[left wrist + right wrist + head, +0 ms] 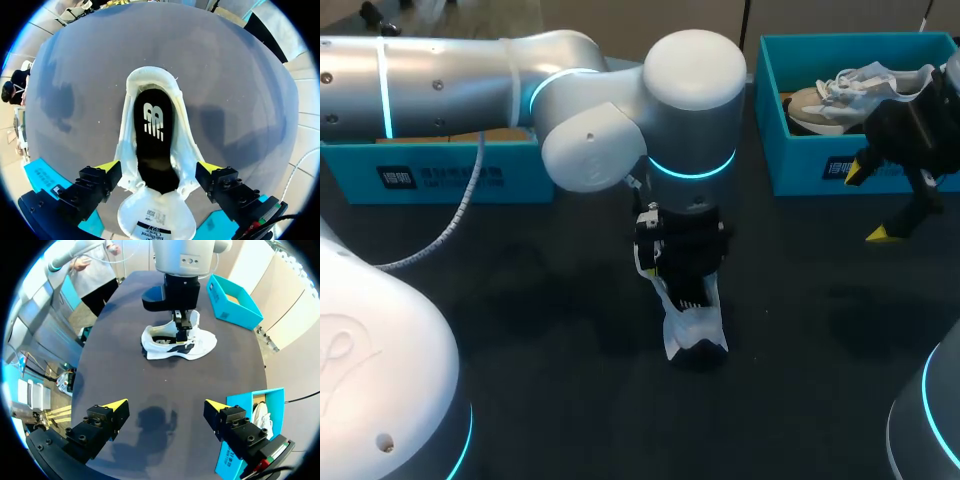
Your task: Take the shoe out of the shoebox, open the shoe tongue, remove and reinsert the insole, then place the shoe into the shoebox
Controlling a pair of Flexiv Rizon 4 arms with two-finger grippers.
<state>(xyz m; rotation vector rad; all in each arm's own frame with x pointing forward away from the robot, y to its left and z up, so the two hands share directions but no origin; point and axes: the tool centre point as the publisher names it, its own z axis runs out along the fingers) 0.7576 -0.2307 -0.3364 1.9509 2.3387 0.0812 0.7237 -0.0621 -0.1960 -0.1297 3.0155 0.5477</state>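
A white shoe [695, 322] stands on the dark table near the middle, also seen across the table in the right wrist view [175, 342]. Its black insole [155, 135] lies inside, and the tongue [157, 220] is folded back out of the opening. My left gripper [159, 167] hangs right over the shoe's opening, open, with one yellow-tipped finger at each side of the collar. My right gripper [868, 203] is open and holds nothing, hovering by the front wall of the right teal shoebox [800, 170]. In its own view the right gripper [165, 405] is above bare table.
A second pale shoe [840, 95] lies in the right shoebox, whose corner [250, 410] shows beside my right fingers. Another teal box [440, 175] stands at the back left under my left arm, and is seen again beyond the shoe [232, 302].
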